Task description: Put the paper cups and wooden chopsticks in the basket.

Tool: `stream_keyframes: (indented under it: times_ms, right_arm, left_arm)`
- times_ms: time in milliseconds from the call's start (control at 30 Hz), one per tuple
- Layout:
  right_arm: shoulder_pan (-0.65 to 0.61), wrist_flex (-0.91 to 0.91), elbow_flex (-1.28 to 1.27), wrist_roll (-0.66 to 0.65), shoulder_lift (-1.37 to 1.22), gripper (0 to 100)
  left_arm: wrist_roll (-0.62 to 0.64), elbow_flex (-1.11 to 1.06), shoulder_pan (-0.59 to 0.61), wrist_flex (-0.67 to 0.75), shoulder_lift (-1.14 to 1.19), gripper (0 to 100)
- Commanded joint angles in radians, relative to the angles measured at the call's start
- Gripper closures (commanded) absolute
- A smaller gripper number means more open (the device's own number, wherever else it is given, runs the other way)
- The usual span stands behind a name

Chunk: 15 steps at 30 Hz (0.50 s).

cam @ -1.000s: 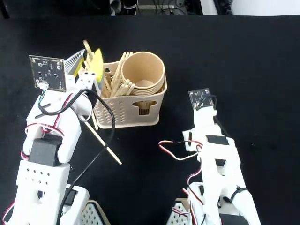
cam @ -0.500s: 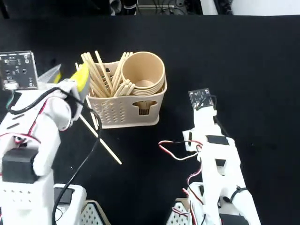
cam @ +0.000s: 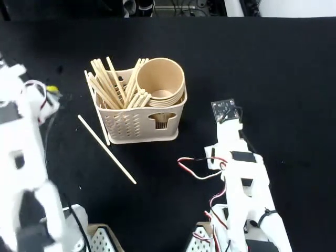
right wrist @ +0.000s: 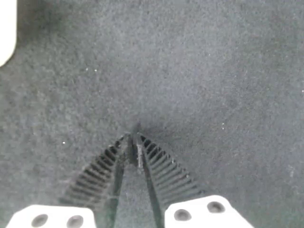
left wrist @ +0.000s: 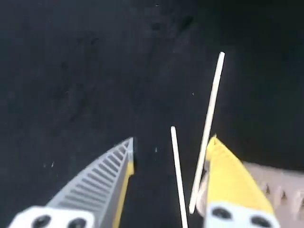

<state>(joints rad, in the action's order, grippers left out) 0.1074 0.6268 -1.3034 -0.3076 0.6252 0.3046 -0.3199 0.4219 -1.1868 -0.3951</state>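
Note:
A beige slotted basket [cam: 140, 126] stands left of the table's middle. It holds stacked paper cups [cam: 160, 80] and several wooden chopsticks [cam: 107, 84] leaning in its left half. One long chopstick [cam: 107, 150] lies on the black cloth at the basket's front left, and a second [cam: 105, 134] rests against the basket's wall. My left arm [cam: 23, 121] is at the far left edge. My left gripper [left wrist: 171, 140] is open above the cloth, with both loose chopsticks [left wrist: 209, 118] [left wrist: 176, 171] seen between its fingers, untouched. My right gripper [right wrist: 133, 140] is shut and empty, low over the cloth.
The right arm [cam: 236, 157] sits folded at the front right, with red and white wires [cam: 197, 170] looping beside it. A corner of the basket [left wrist: 278, 192] shows by the yellow finger. Black cloth covers the table, with open space behind and right of the basket.
The left arm has swung left, away from the basket. The chopsticks it held at the basket's left side now lean inside it. The right arm has not moved.

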Motion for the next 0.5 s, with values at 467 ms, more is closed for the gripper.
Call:
stream_keyframes:
  times_ms: [467]
  right_arm:
    - [-0.005,0.008,0.005,-0.006,0.004,98.6]
  left_arm:
    - [0.16,0.88,-0.081,-0.417,1.077,76]
